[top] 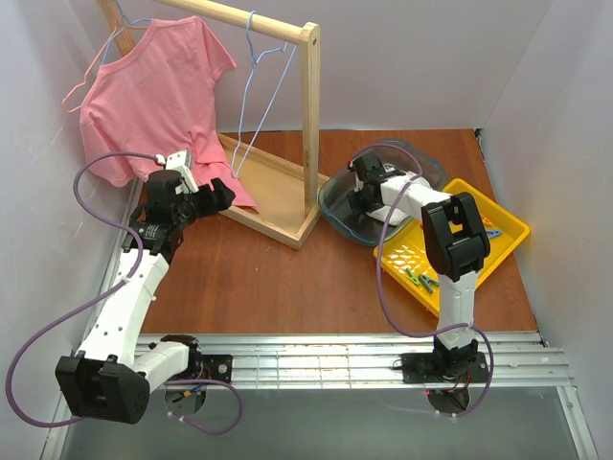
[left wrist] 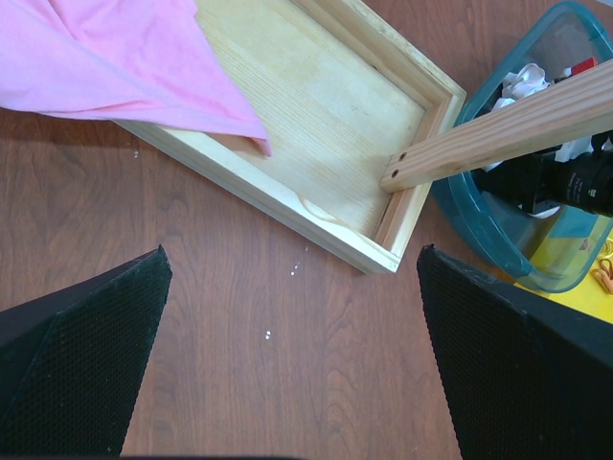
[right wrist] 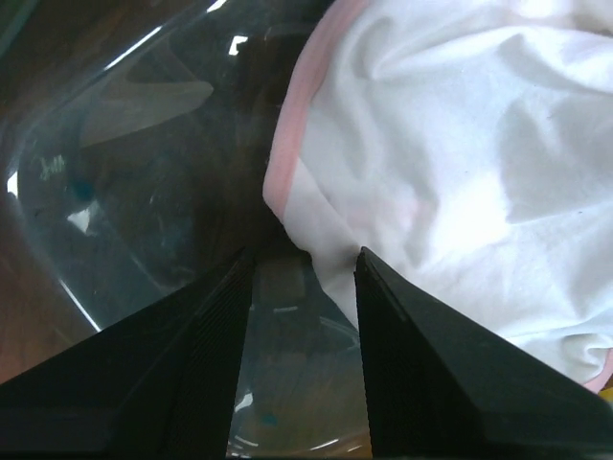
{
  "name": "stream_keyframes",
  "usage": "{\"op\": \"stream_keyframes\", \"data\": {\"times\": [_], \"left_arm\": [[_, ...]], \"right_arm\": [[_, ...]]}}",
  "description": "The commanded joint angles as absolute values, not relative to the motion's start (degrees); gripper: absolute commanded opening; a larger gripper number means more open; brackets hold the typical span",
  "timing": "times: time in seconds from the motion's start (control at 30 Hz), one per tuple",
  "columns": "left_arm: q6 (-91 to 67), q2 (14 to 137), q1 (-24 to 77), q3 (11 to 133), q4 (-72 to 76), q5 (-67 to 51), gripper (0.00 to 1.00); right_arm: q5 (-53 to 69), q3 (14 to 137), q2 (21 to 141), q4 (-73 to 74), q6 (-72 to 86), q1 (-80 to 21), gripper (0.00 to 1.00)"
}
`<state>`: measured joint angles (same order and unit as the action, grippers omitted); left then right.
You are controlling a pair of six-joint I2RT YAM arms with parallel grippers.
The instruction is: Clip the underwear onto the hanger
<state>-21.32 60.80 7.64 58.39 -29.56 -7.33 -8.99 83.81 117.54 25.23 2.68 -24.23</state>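
Observation:
The underwear (right wrist: 450, 163), white with pale pink trim, lies crumpled in a clear bin (right wrist: 115, 172). My right gripper (right wrist: 306, 254) is down inside the bin, closing. A trimmed edge of the fabric lies between its fingertips. From the top view the right gripper (top: 362, 196) covers the underwear. A bit of the white fabric (left wrist: 522, 81) shows in the left wrist view. The light-blue wire hanger (top: 247, 101) hangs empty from the wooden rail. My left gripper (left wrist: 292, 251) is wide open and empty above bare table, near the stand's base corner (left wrist: 397, 254).
A wooden rail stand (top: 278, 192) stands at the back left. A large pink T-shirt (top: 153, 96) hangs at its left end and drapes onto the base. A yellow tray (top: 503, 235) at the right holds several clothes pegs (top: 419, 280). White walls close both sides.

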Motion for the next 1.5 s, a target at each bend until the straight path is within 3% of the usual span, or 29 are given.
{"op": "stream_keyframes", "data": {"times": [0.0,0.2,0.3,0.37,0.4,0.7,1.07,1.2,1.47], "left_arm": [[-20.21,61.08,7.65,60.73,-31.11,-8.17,0.94],[-20.04,61.26,7.65,61.43,-31.46,-7.91,0.94],[-20.04,61.26,7.65,61.44,-31.82,-7.47,0.94],[-20.13,61.00,7.65,61.44,-31.90,-7.38,0.94],[-20.13,61.00,7.65,61.44,-31.90,-7.38,0.94],[-20.74,58.98,7.65,60.82,-32.70,-6.42,0.94],[-22.15,53.97,7.65,55.55,-32.43,-8.52,0.93],[-22.94,51.51,7.65,55.63,-34.10,-8.96,0.93],[-22.68,45.89,7.65,65.73,-47.36,-4.57,0.92]], "right_arm": [[-12.48,87.10,118.39,22.77,2.11,-24.35,0.38],[-13.01,86.23,120.49,22.41,2.02,-24.26,0.35],[-14.06,85.17,120.67,22.41,2.02,-24.34,0.22],[-14.50,84.38,120.67,22.41,2.02,-24.26,0.03],[-14.94,84.03,120.50,22.41,2.02,-24.34,0.01],[-14.07,84.02,104.18,26.53,0.70,-23.82,0.01],[-2.92,94.82,87.02,47.60,2.72,-26.27,0.01],[2.80,102.20,84.82,53.70,4.30,-31.44,0.01],[8.10,103.63,79.82,56.43,11.51,-46.82,0.01]]}}
